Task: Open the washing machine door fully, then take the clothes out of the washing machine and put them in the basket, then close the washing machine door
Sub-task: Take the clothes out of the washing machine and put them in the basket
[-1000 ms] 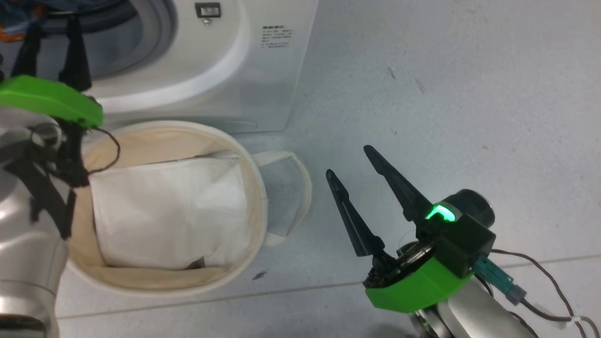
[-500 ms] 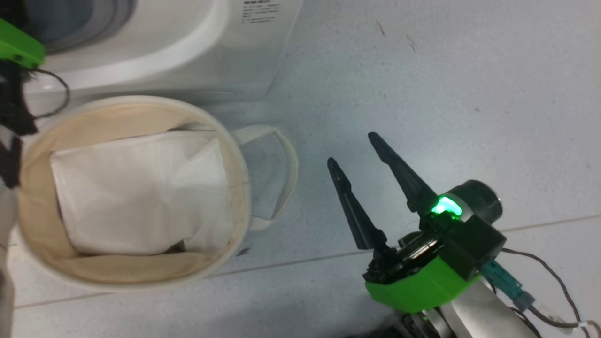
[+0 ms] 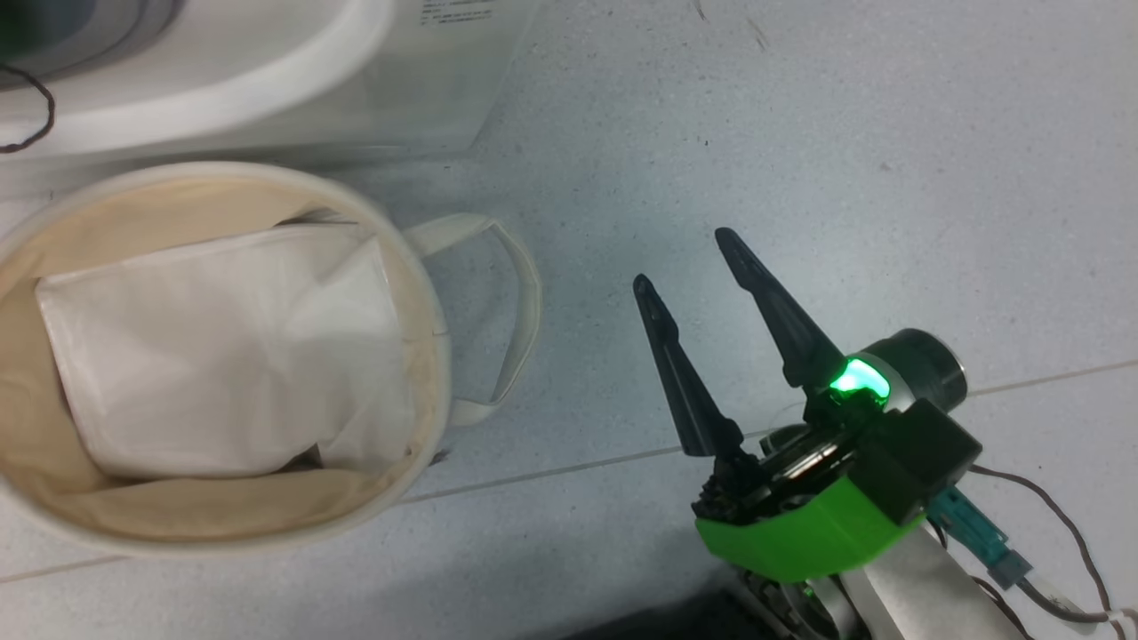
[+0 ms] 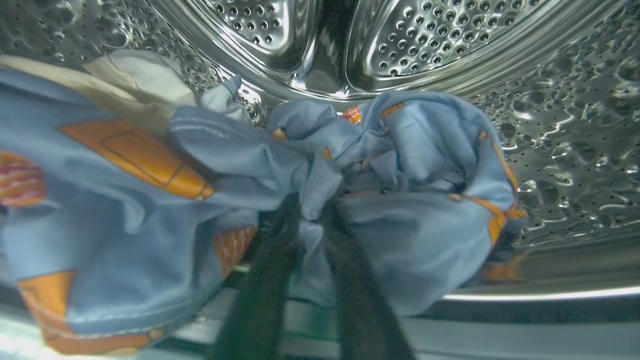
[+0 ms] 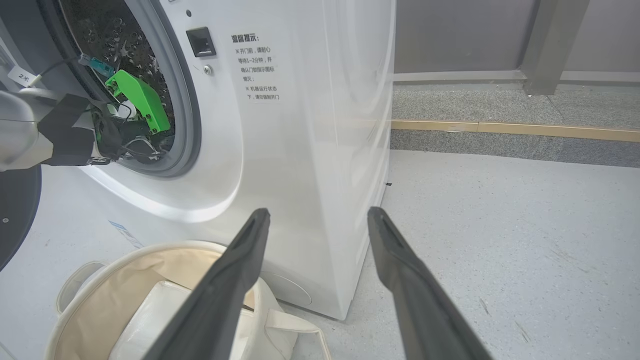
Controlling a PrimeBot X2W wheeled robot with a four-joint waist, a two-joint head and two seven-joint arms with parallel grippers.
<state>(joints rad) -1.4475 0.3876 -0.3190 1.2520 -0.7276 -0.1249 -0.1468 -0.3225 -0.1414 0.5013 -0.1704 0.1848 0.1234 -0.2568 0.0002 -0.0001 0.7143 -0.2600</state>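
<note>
Here, inside the perforated steel drum (image 4: 425, 30) of the large white front-loading washing machine (image 5: 310, 150), the light blue clothes (image 4: 425, 150) printed with orange figures lie crumpled in a heap. A cream-white part shows at the upper left of the left wrist view. The left gripper (image 4: 312, 205) reaches into the heap, its dark jaws clamped on a bunched fold of the blue fabric. The right gripper (image 3: 683, 260) hangs over the grey floor (image 3: 800, 133), jaws wide apart, near the round cream canvas basket (image 3: 436, 338), which holds a plain white sheet (image 3: 222, 347).
</note>
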